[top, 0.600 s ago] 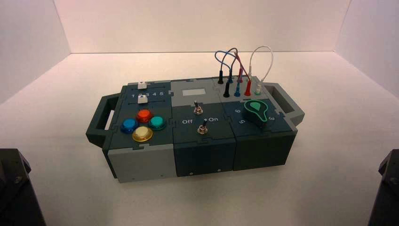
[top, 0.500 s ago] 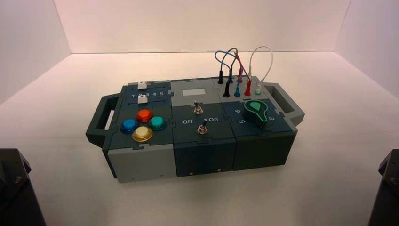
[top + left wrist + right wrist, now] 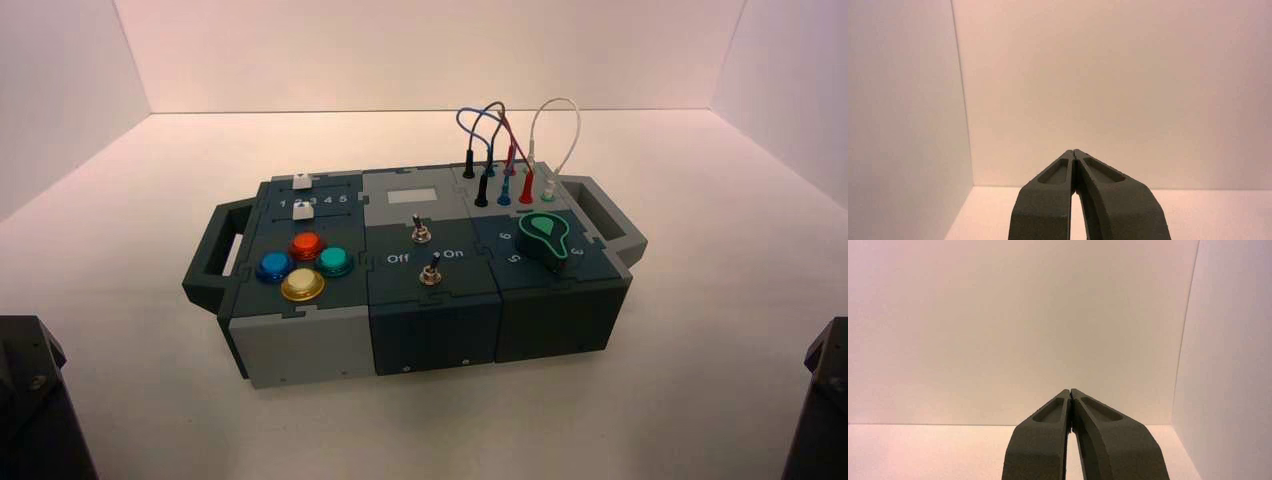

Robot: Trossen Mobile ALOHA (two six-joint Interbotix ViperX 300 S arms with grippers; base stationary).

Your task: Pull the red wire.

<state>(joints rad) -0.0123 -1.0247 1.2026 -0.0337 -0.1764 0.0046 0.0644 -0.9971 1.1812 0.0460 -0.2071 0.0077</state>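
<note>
Watching both arms parked at the worktop's near corners. Left end effector (image 3: 1074, 154) pinched closed, tips touching, holding nothing; right end effector (image 3: 1070, 393) the same. I see the box (image 3: 300, 345) mid-worktop, and the red wire (image 3: 513, 140) looped above its far right corner, its bright red plug (image 3: 526, 187) seated between the blue plug (image 3: 504, 190) and white plug (image 3: 548, 186).
</note>
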